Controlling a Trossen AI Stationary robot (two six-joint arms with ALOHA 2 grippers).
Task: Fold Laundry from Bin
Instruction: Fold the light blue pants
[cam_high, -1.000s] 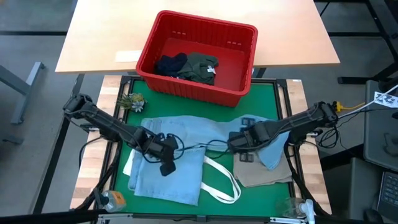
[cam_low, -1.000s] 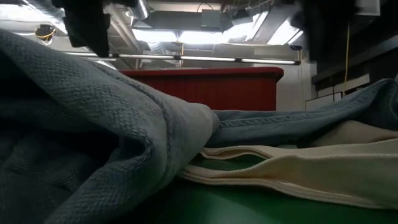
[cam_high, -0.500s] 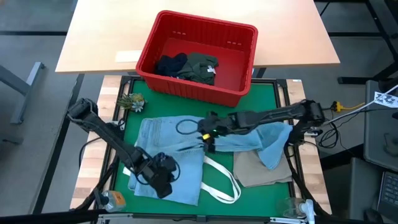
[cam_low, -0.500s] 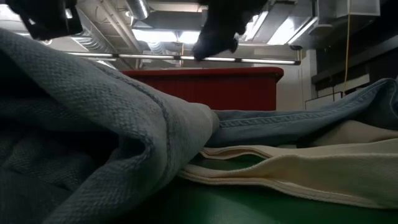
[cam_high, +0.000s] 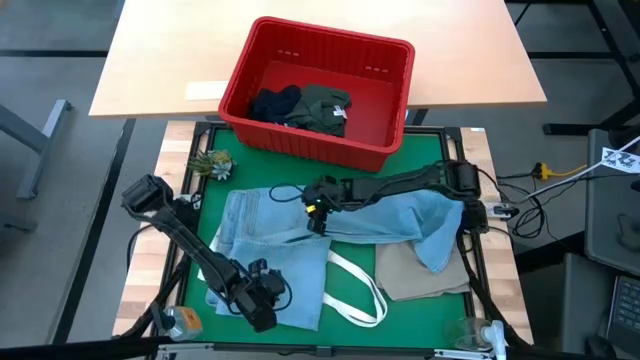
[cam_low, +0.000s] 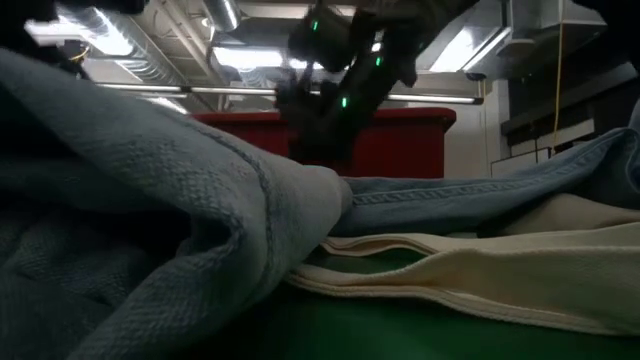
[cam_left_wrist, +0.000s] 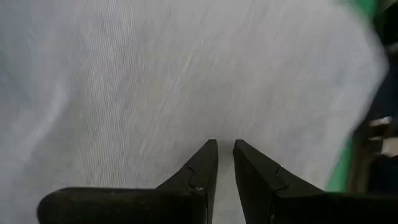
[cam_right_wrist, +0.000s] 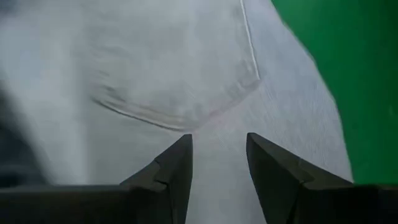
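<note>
The light blue jeans (cam_high: 290, 240) lie spread on the green mat, and a fold of them fills the low view (cam_low: 180, 230). The beige cloth (cam_high: 420, 278) lies flat at the near right, partly under one jeans leg. My left gripper (cam_high: 258, 305) is shut, pointing down over the jeans' near left part (cam_left_wrist: 186, 74). My right gripper (cam_high: 314, 206) is open over the middle of the jeans, by a pocket seam (cam_right_wrist: 186, 118). It also shows in the low view (cam_low: 335, 90). Dark navy and olive garments (cam_high: 305, 108) lie in the red bin (cam_high: 390, 70). My left gripper points down at the jeans' near left part (cam_left_wrist: 225, 134); I cannot tell whether its fingertips touch the cloth. My right gripper stands open close over the jeans beside the pocket seam (cam_right_wrist: 217, 127); I cannot tell whether it touches them.
A white tote bag's straps (cam_high: 352, 290) lie across the mat between the jeans and the beige cloth, and also show in the low view (cam_low: 480, 285). A small plant-like thing (cam_high: 212, 162) sits at the mat's far left corner. The bin stands at the mat's far edge.
My left gripper has gone toward the table's near edge, along the jeans' left part. My right gripper has swept toward the table's left edge, from over the jeans' right part to their middle.
</note>
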